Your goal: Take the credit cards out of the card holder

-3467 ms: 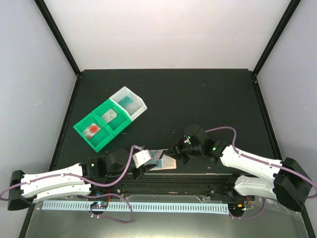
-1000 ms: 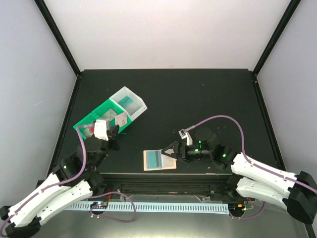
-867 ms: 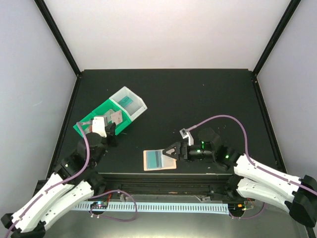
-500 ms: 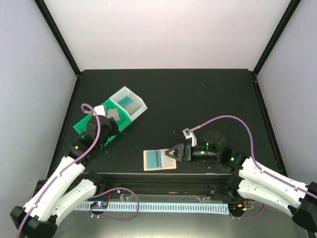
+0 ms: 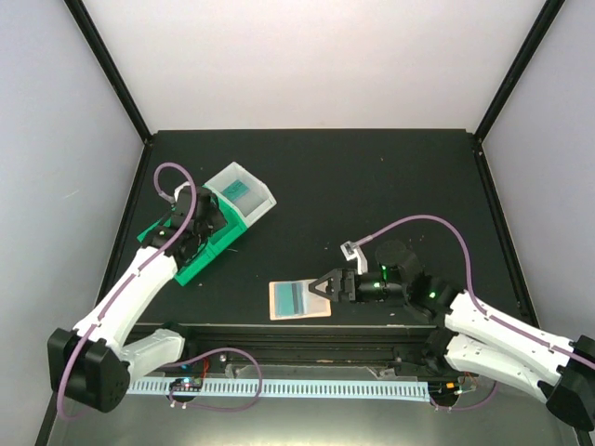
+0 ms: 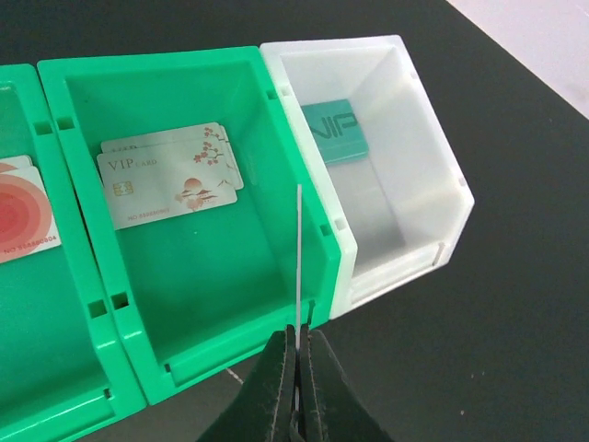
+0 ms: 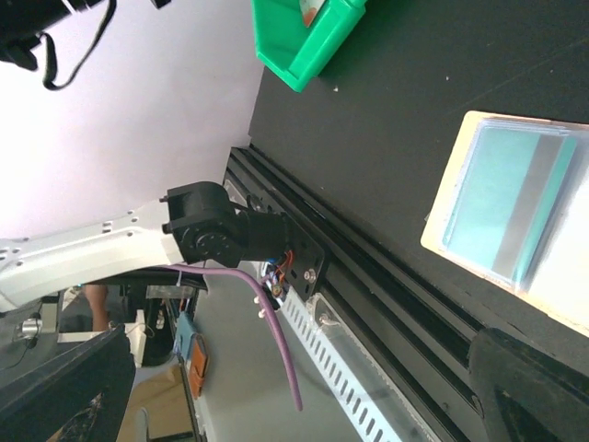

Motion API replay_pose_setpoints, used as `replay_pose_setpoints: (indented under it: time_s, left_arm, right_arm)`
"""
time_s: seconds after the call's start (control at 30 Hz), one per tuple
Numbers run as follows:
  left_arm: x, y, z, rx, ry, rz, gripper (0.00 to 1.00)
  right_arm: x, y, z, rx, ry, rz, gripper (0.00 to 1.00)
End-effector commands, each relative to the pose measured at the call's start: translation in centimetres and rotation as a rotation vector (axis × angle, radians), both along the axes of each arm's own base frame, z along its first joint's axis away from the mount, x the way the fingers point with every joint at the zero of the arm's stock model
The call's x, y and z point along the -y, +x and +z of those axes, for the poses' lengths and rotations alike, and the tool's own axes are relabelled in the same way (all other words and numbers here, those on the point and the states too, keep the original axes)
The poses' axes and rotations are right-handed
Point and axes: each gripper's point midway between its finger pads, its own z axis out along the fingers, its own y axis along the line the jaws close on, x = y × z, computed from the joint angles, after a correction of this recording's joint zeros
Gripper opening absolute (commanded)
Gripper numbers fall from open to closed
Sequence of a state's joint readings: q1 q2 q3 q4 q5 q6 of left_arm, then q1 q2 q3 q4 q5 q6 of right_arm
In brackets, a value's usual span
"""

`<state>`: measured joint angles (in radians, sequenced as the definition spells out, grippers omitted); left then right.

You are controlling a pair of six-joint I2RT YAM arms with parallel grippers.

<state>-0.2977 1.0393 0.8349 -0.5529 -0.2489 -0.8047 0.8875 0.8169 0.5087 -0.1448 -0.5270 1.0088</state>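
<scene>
Two arms are seen over the black table (image 5: 372, 186); the left gripper (image 6: 296, 354) is clamped shut on a thin card (image 6: 298, 267), held upright and seen edge-on above the wall shared by the green bin (image 6: 230, 272) and the white bin (image 6: 405, 212); a pale blossom card (image 6: 170, 175), a teal card (image 6: 336, 129) and a red-blotched card (image 6: 20, 210) are laid in separate compartments; the card holder (image 7: 552, 293) is spread flat at the table's near edge, a striped teal card (image 7: 488, 198) inside; the right gripper (image 5: 324, 284) is held wide apart and empty just beside it.
</scene>
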Motion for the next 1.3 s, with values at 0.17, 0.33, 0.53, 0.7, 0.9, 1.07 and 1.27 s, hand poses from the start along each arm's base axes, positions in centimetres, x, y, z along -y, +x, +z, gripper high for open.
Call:
replay_pose_setpoints:
  time_s: [0.17,0.33,0.53,0.7,0.9,1.07,1.27]
  left_arm:
    - [-2.8,2.7,0.2,0.019,-0.063,0.203,0.02]
    - [-3.3,4.2,0.4,0.025,-0.096,0.216,0.01]
    - [-3.3,5.4,-0.5,-0.016,-0.087,0.227,0.01]
    - [-3.4,6.9,-1.9,-0.045,-0.043,0.214,0.02]
    - [-3.8,7.4,-3.0,-0.064,-0.012,0.223,0.02]
    - [-4.6,7.8,-3.9,-0.052,0.002,0.239,0.02]
    - [-4.9,8.2,-5.4,-0.069,0.018,0.231,0.02]
  right_arm:
    - [-1.0,0.2,0.5,0.011,-0.027,0.051,1.00]
    - [-1.2,0.3,-0.7,-0.011,-0.047,0.055,1.00]
    - [-2.4,0.3,-1.1,-0.045,-0.057,0.105,1.00]
    - [-2.9,0.5,-0.8,-0.038,-0.047,0.117,1.00]
    - [-3.0,0.7,-0.3,-0.017,-0.053,0.122,1.00]
    - [-3.3,0.6,-0.6,-0.031,-0.059,0.141,1.00]
    - [-4.0,0.4,-0.8,-0.049,-0.058,0.180,1.00]
